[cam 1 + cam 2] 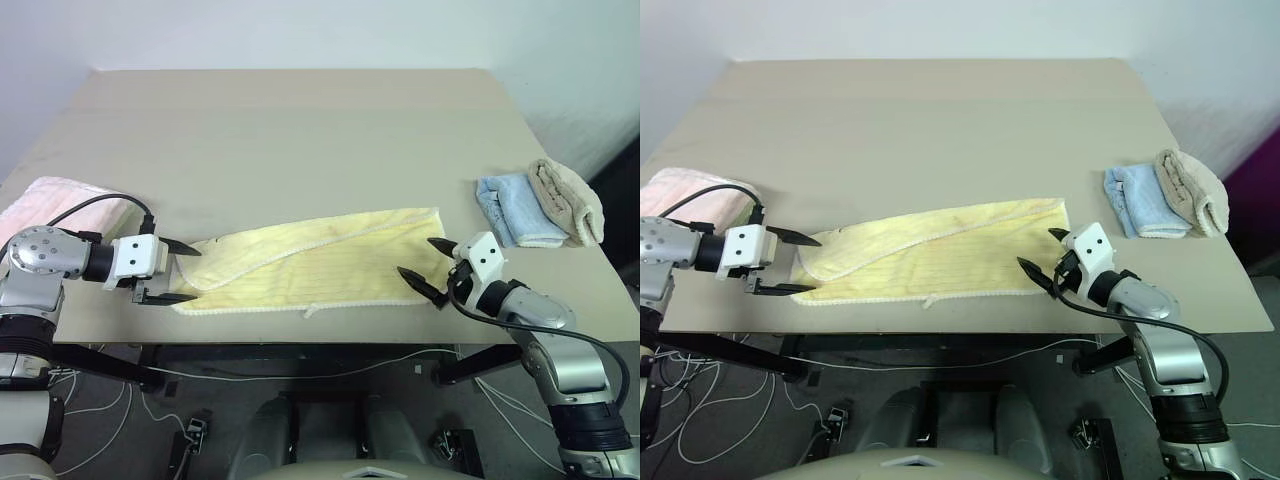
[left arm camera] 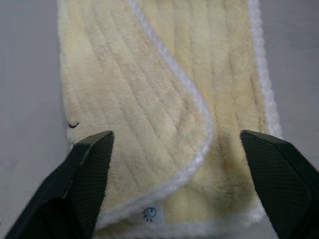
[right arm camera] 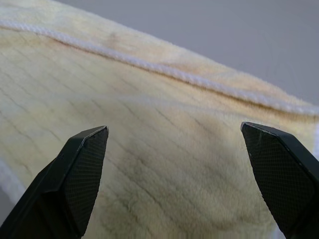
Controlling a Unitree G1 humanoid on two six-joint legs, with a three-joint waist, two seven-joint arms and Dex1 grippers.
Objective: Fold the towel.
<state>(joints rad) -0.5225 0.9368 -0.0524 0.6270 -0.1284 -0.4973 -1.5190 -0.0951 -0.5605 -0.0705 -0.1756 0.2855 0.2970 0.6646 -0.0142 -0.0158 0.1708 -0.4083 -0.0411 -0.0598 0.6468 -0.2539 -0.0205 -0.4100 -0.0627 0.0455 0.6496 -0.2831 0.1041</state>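
**Towel lies lengthwise between my two claws**

Nearest the head camera, along the counter's [image 1: 300, 120] front edge, the towel [image 1: 330, 262] stretches with its long axis running from my left claw [image 1: 172, 272] to my right claw [image 1: 428, 268]. Each claw faces one short end. Left claw is spread, its fingers straddling the near-left end, where a folded-over flap with a white hem lies directly ahead. Right claw is spread wide too, holding nothing, with its tips already over the right end. Both sit about equally close to their ends. I judge the next move is pinching an end and carrying it along that axis toward the other claw.
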